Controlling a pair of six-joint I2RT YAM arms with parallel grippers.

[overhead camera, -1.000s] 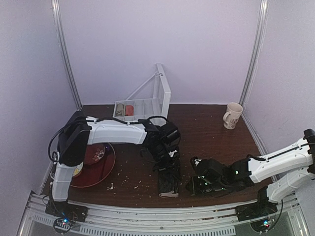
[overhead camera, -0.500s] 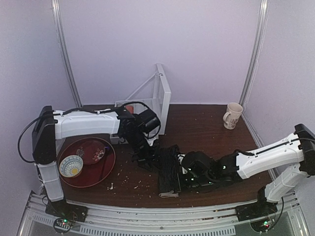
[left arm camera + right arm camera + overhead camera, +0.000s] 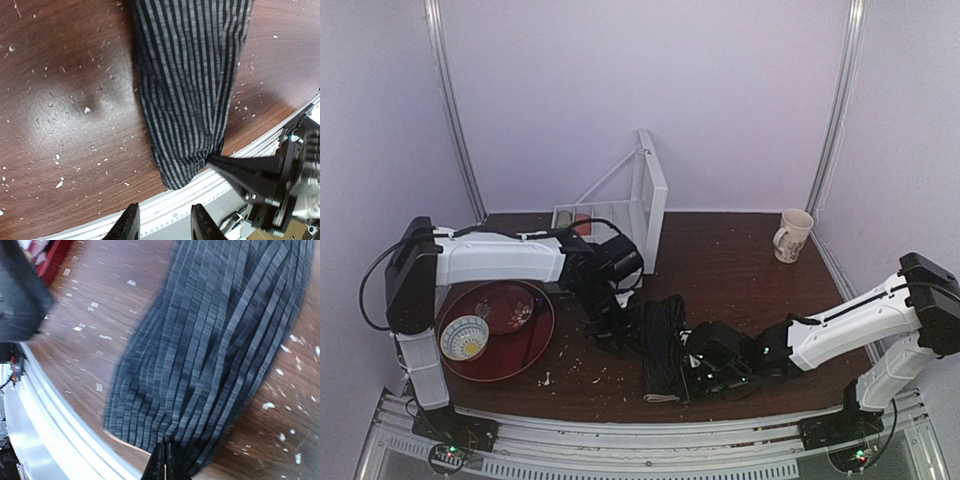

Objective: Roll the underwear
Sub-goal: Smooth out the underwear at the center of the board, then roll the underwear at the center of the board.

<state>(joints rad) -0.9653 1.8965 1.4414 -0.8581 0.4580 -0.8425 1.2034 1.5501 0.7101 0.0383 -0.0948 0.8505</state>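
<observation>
Both reach low: R claw [image 3: 163,458] pinches underwear [image 3: 663,345], L claw [image 3: 162,222] spread.

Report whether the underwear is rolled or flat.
Not rolled: the underwear lies as a long, flat strip on the table, with the right gripper pinching its near end.

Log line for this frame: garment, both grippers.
underwear: lying as narrow strip | left gripper: open, beside it | right gripper: shut on its near edge

No readable text appears on anything here.
</observation>
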